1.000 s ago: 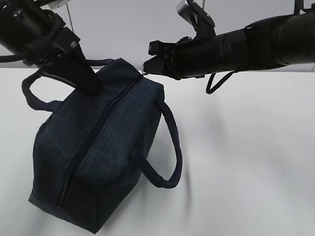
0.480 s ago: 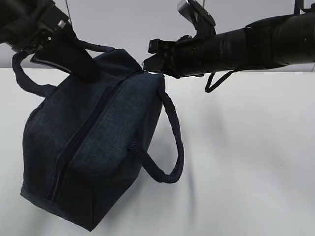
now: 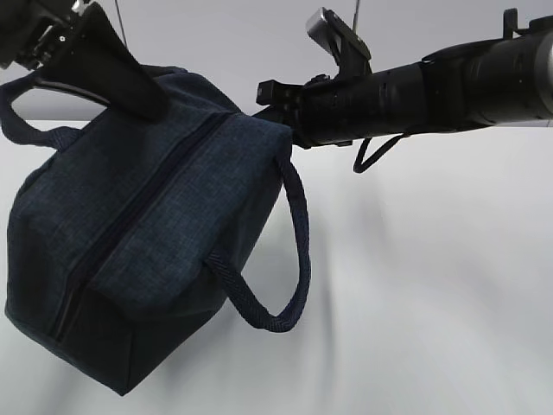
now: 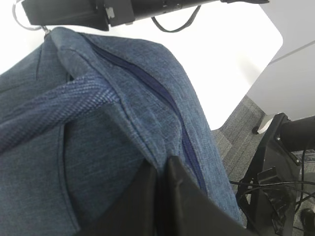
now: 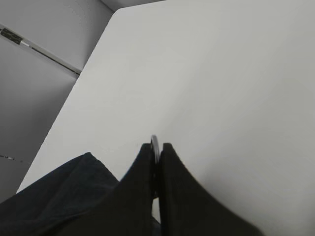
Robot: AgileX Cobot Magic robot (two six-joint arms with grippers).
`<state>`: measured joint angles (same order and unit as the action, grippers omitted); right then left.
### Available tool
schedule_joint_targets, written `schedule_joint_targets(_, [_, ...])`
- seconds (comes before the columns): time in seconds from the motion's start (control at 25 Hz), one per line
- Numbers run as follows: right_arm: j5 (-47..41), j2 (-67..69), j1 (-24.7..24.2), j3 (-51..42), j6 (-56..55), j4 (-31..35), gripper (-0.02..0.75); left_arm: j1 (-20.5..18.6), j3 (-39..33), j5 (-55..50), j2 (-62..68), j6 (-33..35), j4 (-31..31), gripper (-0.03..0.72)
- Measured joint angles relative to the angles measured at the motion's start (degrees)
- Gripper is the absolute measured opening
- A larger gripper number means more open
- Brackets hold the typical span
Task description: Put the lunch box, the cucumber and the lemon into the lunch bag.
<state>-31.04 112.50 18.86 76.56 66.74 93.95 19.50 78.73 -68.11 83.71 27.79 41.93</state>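
Note:
The dark navy lunch bag [image 3: 147, 251] hangs tilted above the white table, its top zipper [image 3: 164, 173] closed. My left gripper [image 3: 154, 108] is shut on a fold of the bag's fabric beside the zipper [image 4: 170, 98], and its fingertips [image 4: 161, 164] pinch the cloth. My right gripper [image 3: 263, 108] is shut on the metal ring pull [image 5: 154, 142] at the bag's end corner [image 5: 64, 191]. One loop handle [image 3: 289, 259] dangles at the front and the other [image 3: 26, 130] sticks out at the left. The lunch box, the cucumber and the lemon are out of view.
The white table [image 3: 432, 259] spreads below and to the right of the bag. Its rounded corner [image 4: 275, 34] borders grey carpet, where a black stand with cables [image 4: 280, 162] sits. A grey wall [image 5: 39, 73] runs along the table's far side.
The bag has risen and swung to the left, carried by the left gripper moving up and left. The right gripper stays on the ring pull and has shifted only slightly.

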Motion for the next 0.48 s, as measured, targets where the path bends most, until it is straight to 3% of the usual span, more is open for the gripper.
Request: schedule_joint_targets(0.48, [-2.17, 0.71, -0.27, 0.41, 0.73, 2.37, 0.0, 0.0, -0.02, 0.0, -0.75, 0.0, -0.34, -0.006])
